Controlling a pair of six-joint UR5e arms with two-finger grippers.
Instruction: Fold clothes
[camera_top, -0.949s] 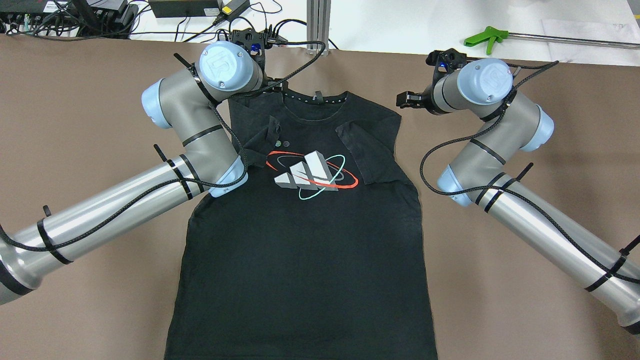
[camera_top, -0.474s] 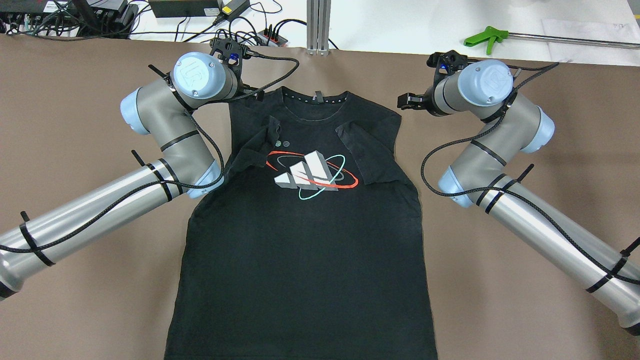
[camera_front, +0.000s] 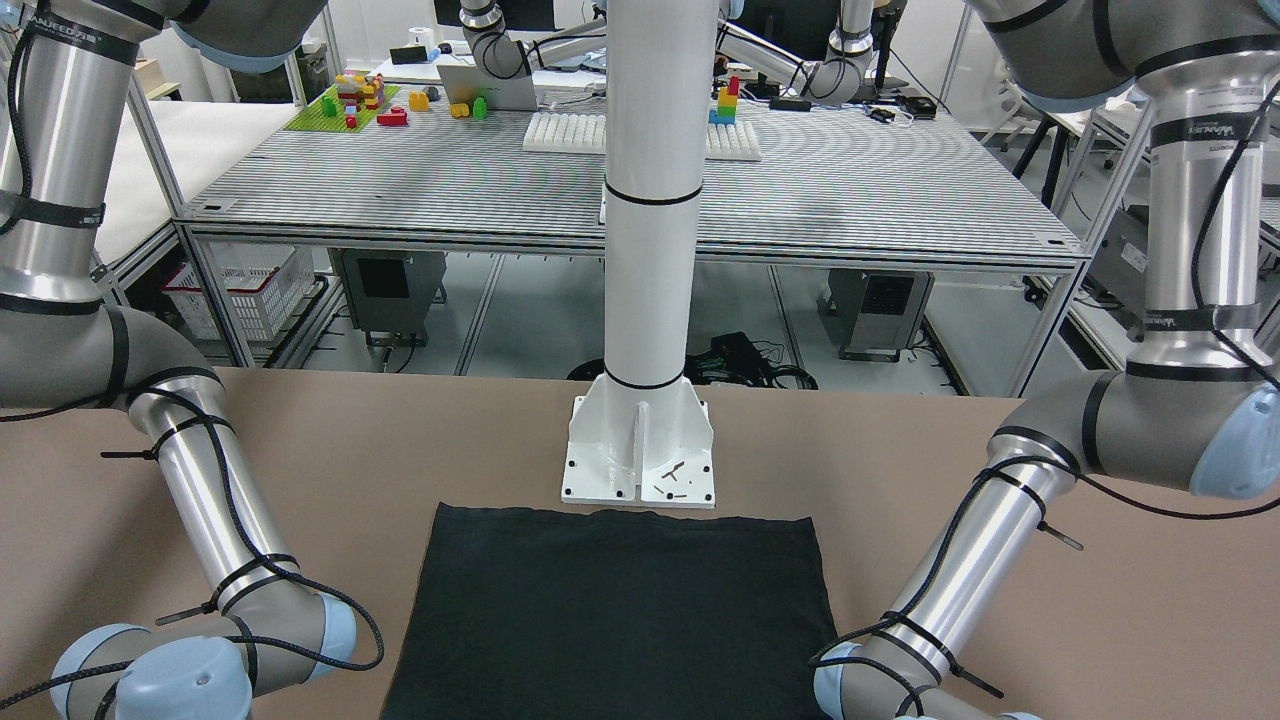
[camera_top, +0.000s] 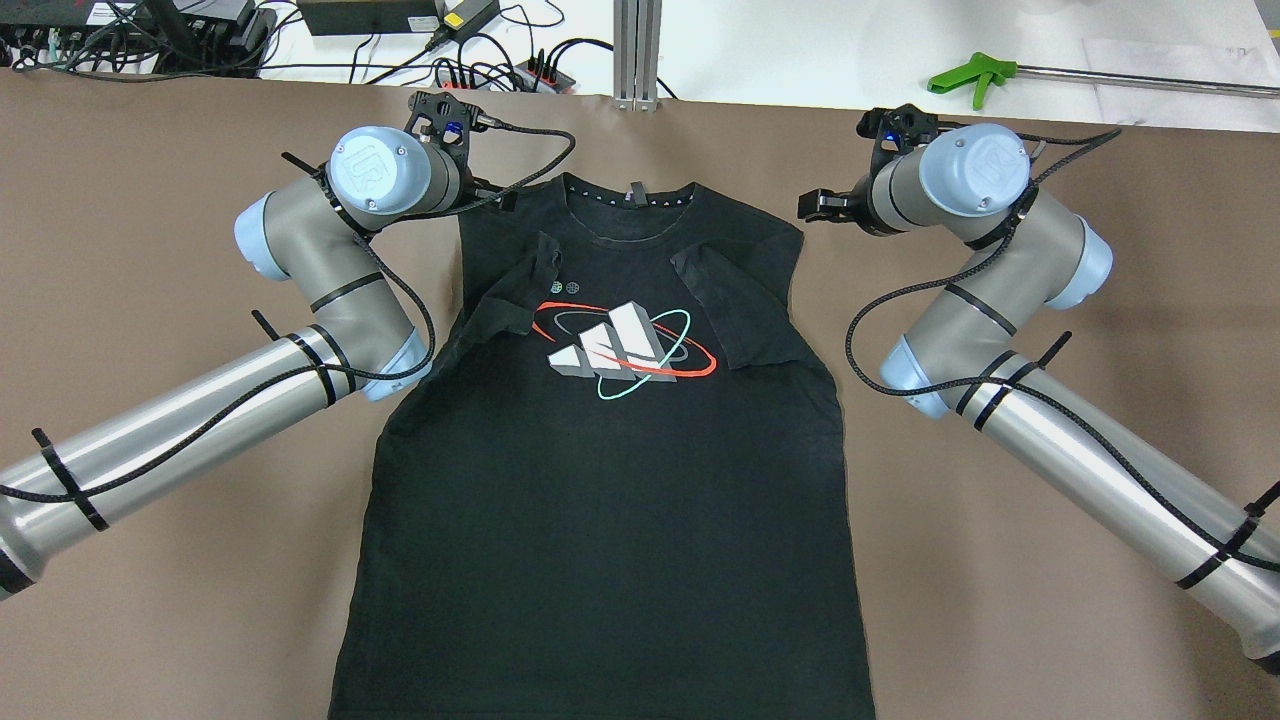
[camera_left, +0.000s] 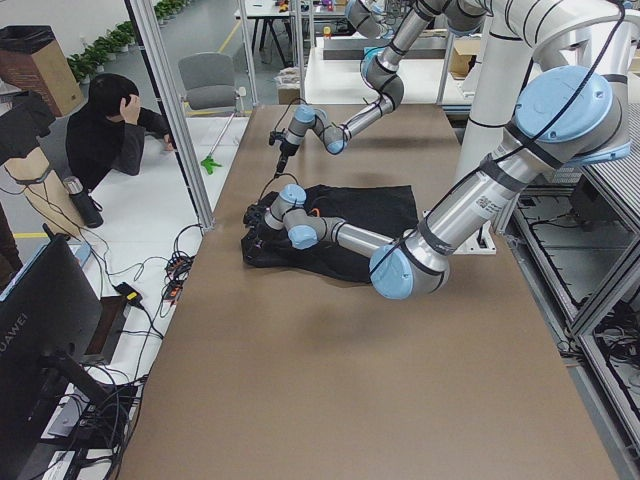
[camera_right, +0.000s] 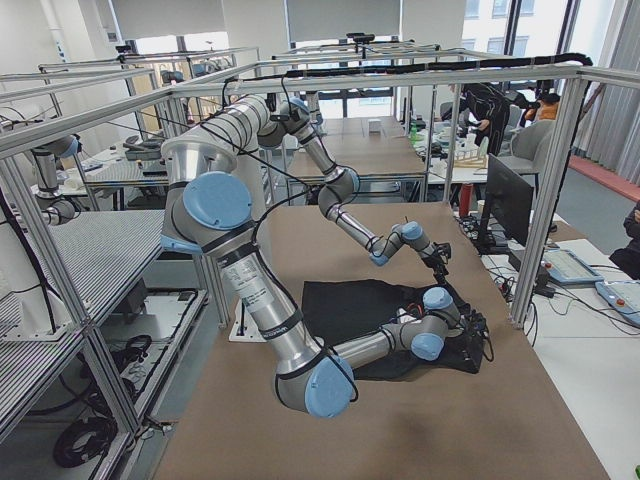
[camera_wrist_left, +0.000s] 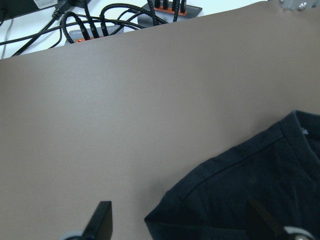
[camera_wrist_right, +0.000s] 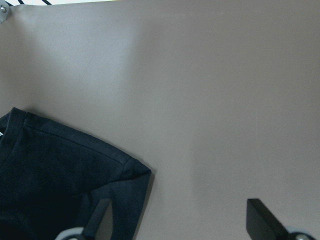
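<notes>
The black cloth T-shirt with a bright picture (camera_top: 610, 480) lies flat on the brown table (camera_top: 150, 300), with its sleeves folded in. The grey left arm (camera_top: 200, 430) and grey right arm (camera_top: 1080, 440) bend at the elbow and reach to the shirt's top corners. The left gripper (camera_wrist_left: 177, 207) hangs wide open over one corner, and the right gripper (camera_wrist_right: 177, 202) hangs wide open just beside the other.

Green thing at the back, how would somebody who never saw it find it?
Start at the brown table with the black T-shirt on it. Look past its far edge, beyond the right gripper, onto the white surface. It is a handle on a long grey rod, the only green thing.
</notes>
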